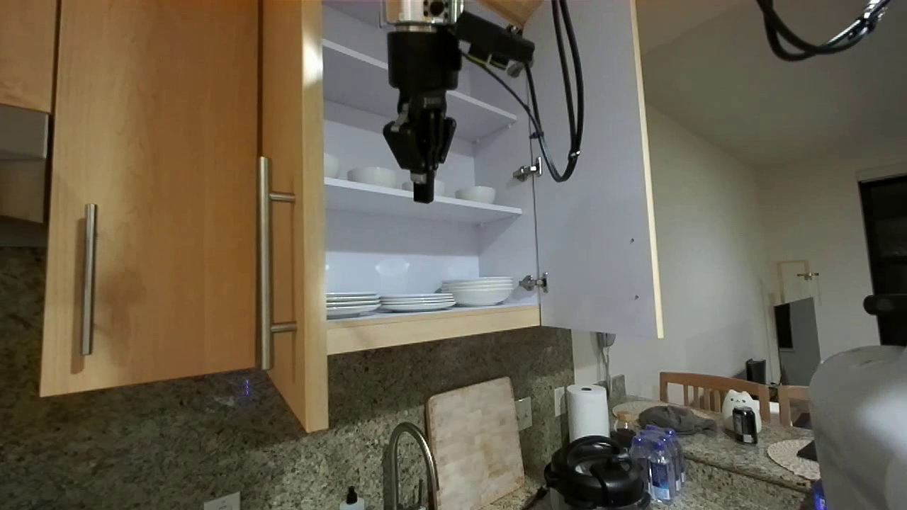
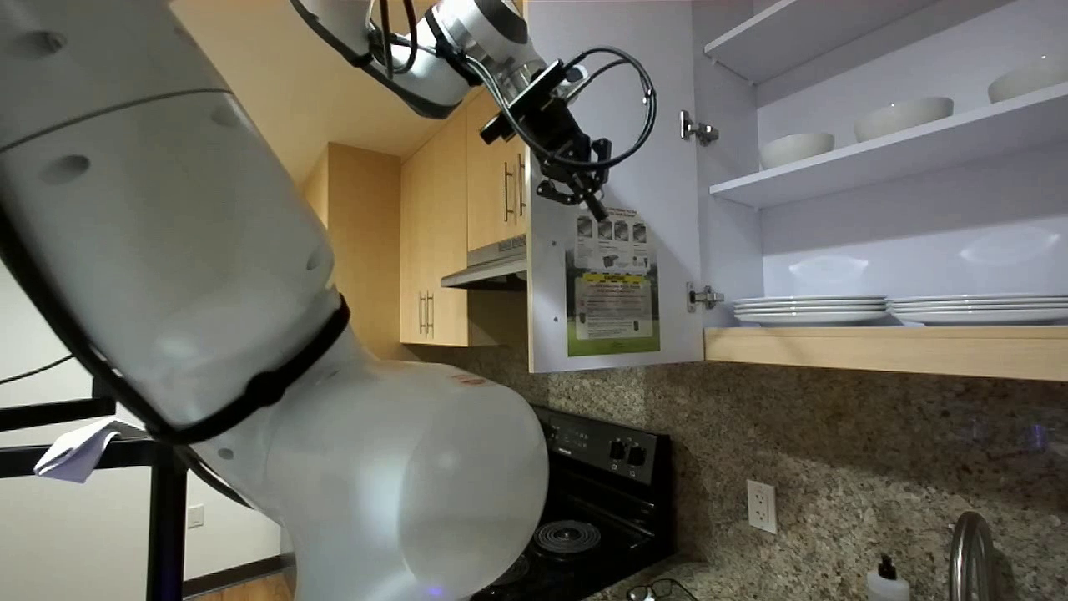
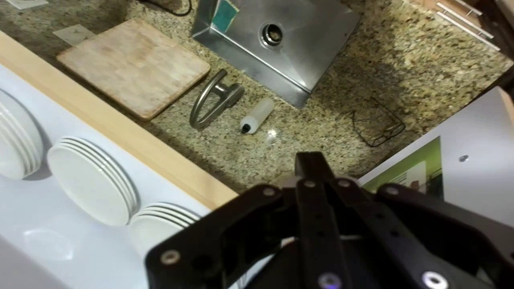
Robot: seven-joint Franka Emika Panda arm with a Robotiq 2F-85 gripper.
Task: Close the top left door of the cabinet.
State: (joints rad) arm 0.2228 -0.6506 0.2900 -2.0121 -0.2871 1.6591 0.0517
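White robot arm (image 2: 209, 275) is nearest the cam in an ext. view, filling much of its L side. Gripper (image 1: 424, 190) hangs pointing down in front of the open cabinet (image 1: 432, 331), fingers pressed together, w/ a visible gap btwn it & the task's door. Top left door (image 1: 283, 106) stands wide open, swung out from the cab's L side; its steel bar handle (image 1: 265, 262) is near the lower R edge. Its white inner face, w/ a poster (image 2: 613, 292), shows in an ext. view. R-hand door (image 1: 602, 248) also open, white face showing. Neighboring wood door (image 1: 163, 212), far L, looks shut. Shelves carry plates (image 1: 417, 303) below, bowls (image 1: 372, 176) above. Wrist view looks down on sink (image 3: 313, 32), faucet (image 3: 231, 96), soap bottle (image 3: 261, 112) & cutting board (image 3: 136, 68).
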